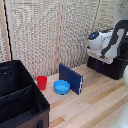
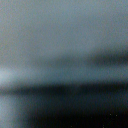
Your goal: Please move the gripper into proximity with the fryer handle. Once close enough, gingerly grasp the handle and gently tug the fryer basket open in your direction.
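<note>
Approach step: the arm's wrist [image 1: 100, 42] hovers over the black fryer [image 1: 107, 67] at three o'clock on the bench [image 1: 95, 105]. Fingers and handle hidden; their state can't be told. Next, I judge: locate the handle, descend gently.

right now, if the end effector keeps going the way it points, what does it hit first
Most likely the fryer: the arm's wrist hangs just above its top, angled down. The end effector itself is hidden behind the wrist, and the wrist view is all blur, so the exact line and gap are unclear.

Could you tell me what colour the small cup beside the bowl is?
The cup is red, clearest in the exterior view.
</note>
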Robot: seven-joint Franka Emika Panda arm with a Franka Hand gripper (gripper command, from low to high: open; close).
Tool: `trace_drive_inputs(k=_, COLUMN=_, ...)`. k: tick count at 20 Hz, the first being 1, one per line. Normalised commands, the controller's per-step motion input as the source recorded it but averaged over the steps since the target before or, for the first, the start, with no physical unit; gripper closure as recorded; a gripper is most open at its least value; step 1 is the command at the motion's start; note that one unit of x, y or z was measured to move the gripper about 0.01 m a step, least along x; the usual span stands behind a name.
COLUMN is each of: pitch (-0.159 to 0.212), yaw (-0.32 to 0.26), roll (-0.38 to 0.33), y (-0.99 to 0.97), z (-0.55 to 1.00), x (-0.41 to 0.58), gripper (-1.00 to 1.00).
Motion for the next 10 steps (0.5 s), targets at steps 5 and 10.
trace_drive_inputs(k=5, pitch=0.068, yaw=-0.165, roll=0.016, y=0.25, z=0.30, x=-0.018, gripper=1.00)
trace_drive_inputs(k=10, pitch=0.000, yaw=-0.162, roll=0.182, y=0.39, z=0.37, x=-0.091, gripper=1.00)
